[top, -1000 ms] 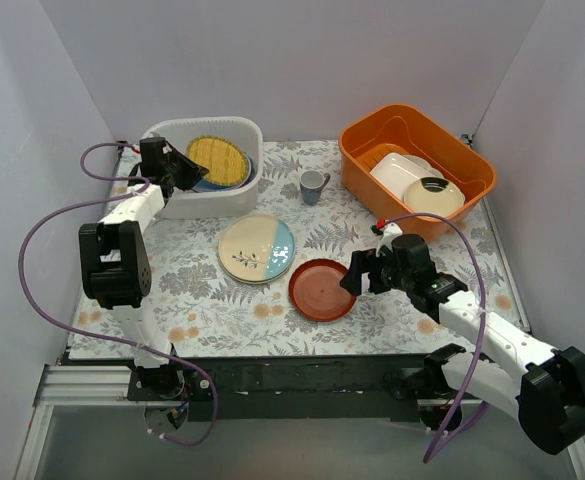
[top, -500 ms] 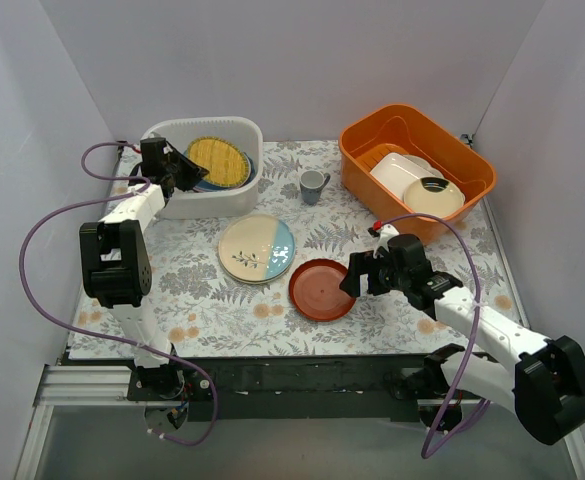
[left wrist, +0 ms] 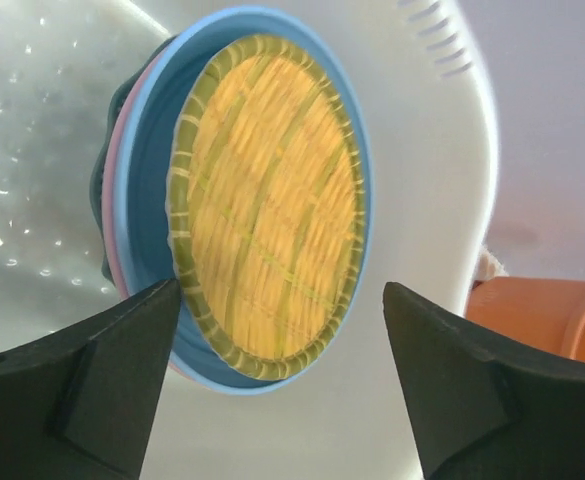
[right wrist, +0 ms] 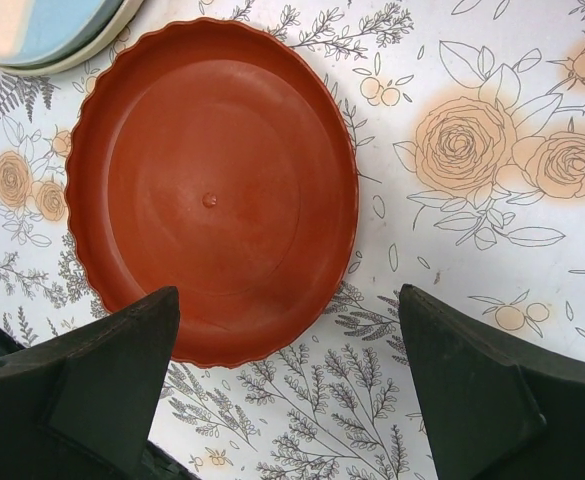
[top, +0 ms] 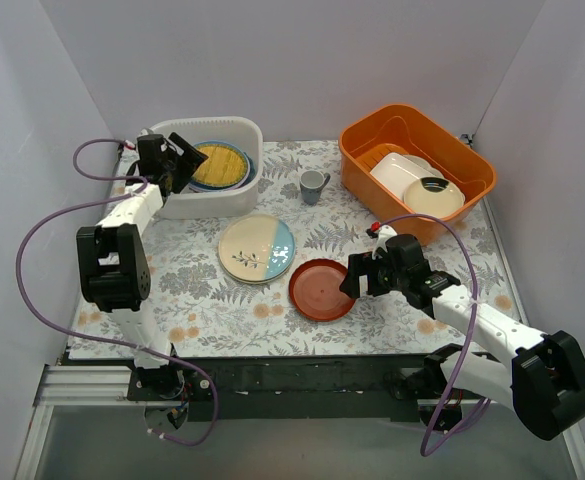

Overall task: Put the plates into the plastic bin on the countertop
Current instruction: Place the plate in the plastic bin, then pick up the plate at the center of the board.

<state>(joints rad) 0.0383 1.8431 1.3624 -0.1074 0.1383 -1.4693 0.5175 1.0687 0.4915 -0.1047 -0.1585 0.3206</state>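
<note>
Red-orange plate (right wrist: 212,190) — scalloped rim

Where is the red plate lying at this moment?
In the top view, the red plate lies flat on the countertop near the front middle, just right of the cream-and-blue plate, by the open right gripper.

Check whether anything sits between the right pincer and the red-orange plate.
Nothing visible. The right pincer is open at the red-orange plate, which lies bare on the countertop. Toward the plastic bin, the cream-and-blue plate stack lies flat, probably low enough to pass over.
</note>
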